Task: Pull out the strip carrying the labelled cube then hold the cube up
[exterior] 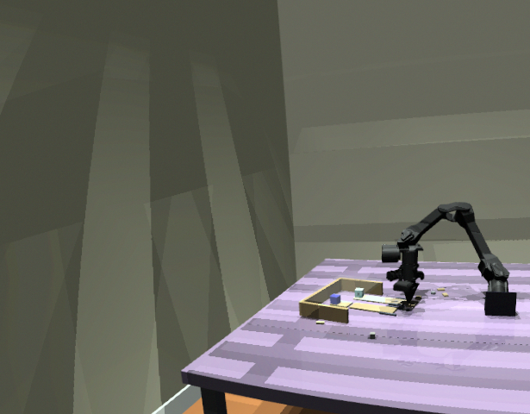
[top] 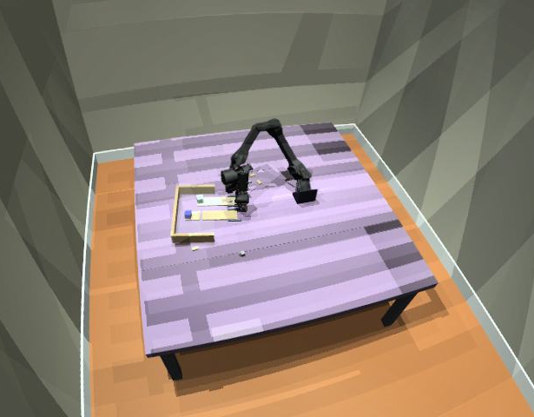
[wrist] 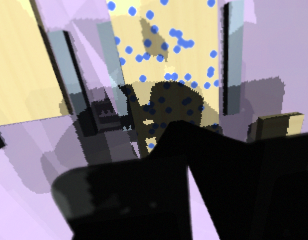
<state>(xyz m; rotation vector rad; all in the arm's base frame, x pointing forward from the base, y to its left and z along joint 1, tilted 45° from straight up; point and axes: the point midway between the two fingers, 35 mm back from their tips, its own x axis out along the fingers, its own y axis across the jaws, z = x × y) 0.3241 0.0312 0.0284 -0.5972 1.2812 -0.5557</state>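
Inside wooden enclosure [top: 175, 210] [exterior: 321, 291]: blue cube [top: 187, 214] [exterior: 334, 298], pale teal cube [top: 200, 198] [exterior: 358, 292].

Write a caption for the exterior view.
Black robot arm reaching down beside two strips, a blue cube and a pale teal cube.

- two strips [top: 220, 215] [exterior: 372, 308] [wrist: 19, 65], left of centre in the top view
- two larger cubes [top: 187, 214] [exterior: 334, 298]
- three small tan blocks [top: 194, 248] [exterior: 320, 322] [wrist: 276, 130]
- two small grey blocks [top: 242, 253] [exterior: 372, 335], lower right in the exterior view
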